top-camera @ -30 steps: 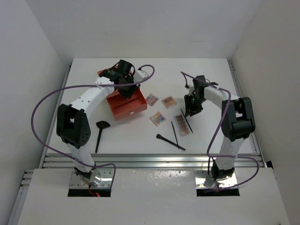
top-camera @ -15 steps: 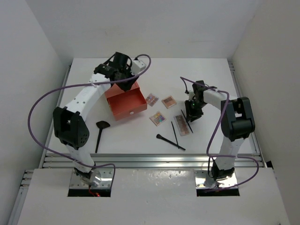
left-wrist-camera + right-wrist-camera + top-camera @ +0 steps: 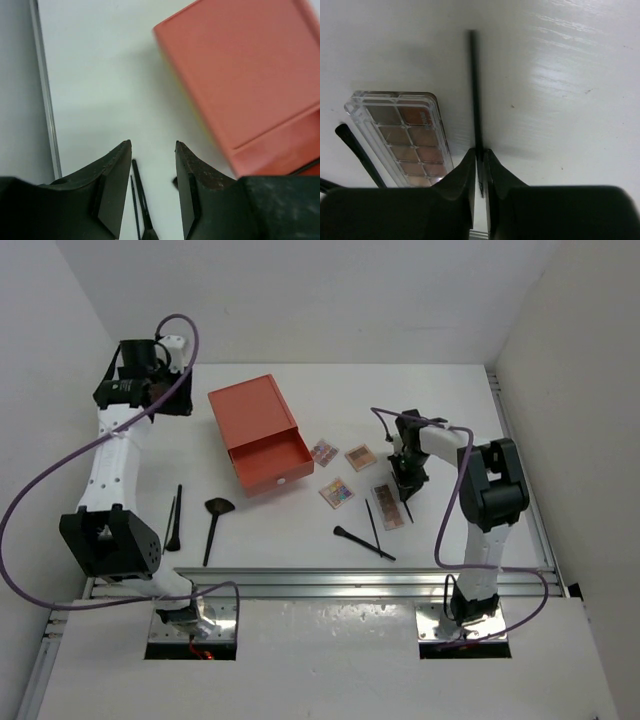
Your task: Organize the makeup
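My right gripper [image 3: 405, 482] [image 3: 479, 152] is low at the table and shut on a thin black pencil [image 3: 475, 100]. The long brown palette [image 3: 388, 506] [image 3: 407, 140] lies just left of it. Three square palettes [image 3: 323, 451] [image 3: 360, 456] [image 3: 336, 492] lie between it and the box. Another pencil [image 3: 372, 523] and a brush [image 3: 363, 543] lie nearer. My left gripper [image 3: 165, 395] [image 3: 152, 145] is open and empty, raised at the far left. Below it lie a black brush and pencil [image 3: 175, 518] [image 3: 140, 200]. A fan brush [image 3: 212, 525] lies beside them.
The orange drawer box [image 3: 258, 435] [image 3: 250, 85] stands at centre-left with its drawer pulled open toward the front. A metal rail [image 3: 320, 585] runs along the near table edge. White walls close in the left, right and back sides.
My left arm has swung from over the orange box to the far left back corner, uncovering the brush and pencil at left. My right gripper has lowered slightly onto the pencil.
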You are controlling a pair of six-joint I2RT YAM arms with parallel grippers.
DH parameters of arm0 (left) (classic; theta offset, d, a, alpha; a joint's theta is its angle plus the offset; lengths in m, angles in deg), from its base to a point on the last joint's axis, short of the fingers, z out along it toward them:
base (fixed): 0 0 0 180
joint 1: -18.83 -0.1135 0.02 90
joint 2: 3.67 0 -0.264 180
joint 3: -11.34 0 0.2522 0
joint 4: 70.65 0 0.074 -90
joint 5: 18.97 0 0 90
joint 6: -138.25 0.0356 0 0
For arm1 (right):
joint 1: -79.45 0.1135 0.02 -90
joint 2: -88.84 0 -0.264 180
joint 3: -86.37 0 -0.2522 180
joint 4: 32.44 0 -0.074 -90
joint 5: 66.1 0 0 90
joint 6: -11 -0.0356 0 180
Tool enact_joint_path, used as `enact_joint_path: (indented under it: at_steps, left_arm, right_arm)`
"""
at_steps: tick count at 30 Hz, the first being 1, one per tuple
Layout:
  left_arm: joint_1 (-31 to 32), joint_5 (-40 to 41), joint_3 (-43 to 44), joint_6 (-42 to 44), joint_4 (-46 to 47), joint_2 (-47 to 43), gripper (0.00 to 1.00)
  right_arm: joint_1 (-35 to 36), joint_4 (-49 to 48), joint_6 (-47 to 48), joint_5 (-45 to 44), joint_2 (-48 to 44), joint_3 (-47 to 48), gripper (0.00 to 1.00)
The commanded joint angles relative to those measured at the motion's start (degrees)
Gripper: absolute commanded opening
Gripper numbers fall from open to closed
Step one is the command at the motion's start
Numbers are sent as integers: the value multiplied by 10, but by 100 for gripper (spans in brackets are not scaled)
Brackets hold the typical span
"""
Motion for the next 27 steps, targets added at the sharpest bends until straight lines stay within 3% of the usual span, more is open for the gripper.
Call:
enact_joint_path:
  at_steps: [1, 2, 8, 13, 17, 21, 27]
  left_arm:
    - [-47, -23, -40, -26, 6, -14, 46]
    - [-56, -30, -49, -26, 12, -20, 46]
    - [-118, -55, -119, -26, 30, -37, 46]
    - [-163, -106, -149, -15, 36, -43, 46]
    - [-168, -149, -168, 5, 36, -43, 46]
    - [-173, -149, -197, 28, 36, -43, 46]
    - [-194, -87, -251, 29, 18, -17, 46]
  right_arm:
    - [-1, 3, 10, -53, 35, 16, 10]
    - [-3, 3, 10, -57, 36, 16, 0]
    - [-6, -5, 50, -77, -4, 12, 0]
    - [1, -47, 135, -95, -77, 47, 0]
    - [22, -93, 189, -90, -136, 61, 0]
    - [60, -120, 254, -24, -171, 88, 0]
    - [179, -136, 368, 90, -165, 174, 0]
